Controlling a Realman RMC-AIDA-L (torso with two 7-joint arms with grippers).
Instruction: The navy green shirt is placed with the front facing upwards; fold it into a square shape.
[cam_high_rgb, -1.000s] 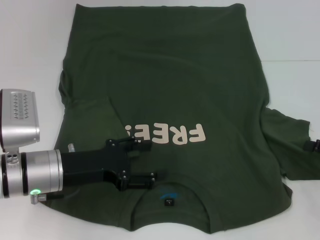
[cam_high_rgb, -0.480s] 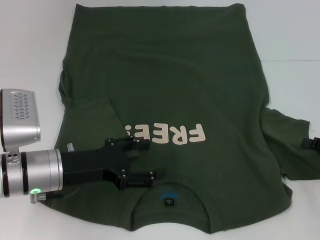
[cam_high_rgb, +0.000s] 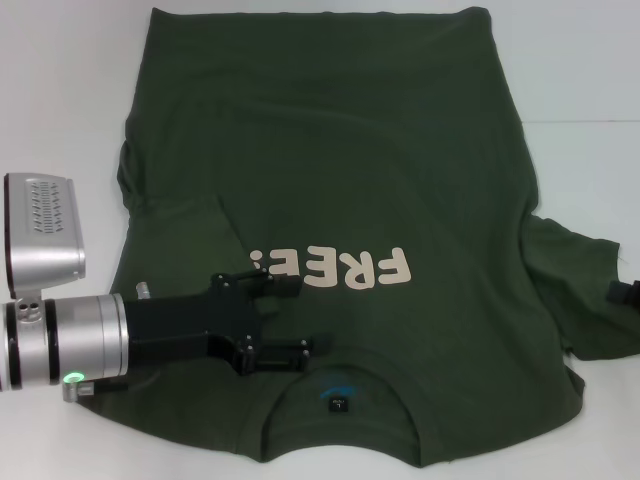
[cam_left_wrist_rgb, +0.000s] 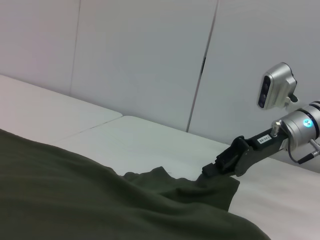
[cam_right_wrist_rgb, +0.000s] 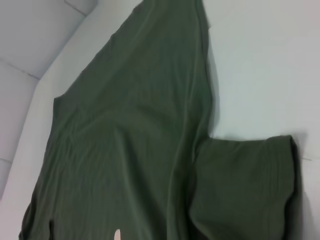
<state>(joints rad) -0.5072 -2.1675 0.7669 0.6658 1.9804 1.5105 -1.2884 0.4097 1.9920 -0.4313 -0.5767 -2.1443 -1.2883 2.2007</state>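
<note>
The navy green shirt (cam_high_rgb: 380, 170) lies spread face up on the white table, its collar and tag (cam_high_rgb: 337, 404) at the near edge. Its cream lettering (cam_high_rgb: 340, 268) reads upside-down from the head view. Its left sleeve is folded in over the body. My left gripper (cam_high_rgb: 288, 317) is open over the chest, just left of the collar, with nothing between its fingers. Only the tip of my right gripper (cam_high_rgb: 627, 292) shows, at the outer edge of the spread right sleeve (cam_high_rgb: 580, 290). In the left wrist view the right gripper (cam_left_wrist_rgb: 212, 169) touches that sleeve's hem (cam_left_wrist_rgb: 200, 187).
The white table (cam_high_rgb: 60, 100) shows bare strips to the left and right of the shirt. A seam line (cam_high_rgb: 585, 122) crosses the table at the right. Grey wall panels (cam_left_wrist_rgb: 140, 60) stand beyond the table in the left wrist view.
The left arm has shifted very slightly; its gripper stays open over the same spot. The shirt looks unchanged, but the right gripper has moved slightly and is closing.
</note>
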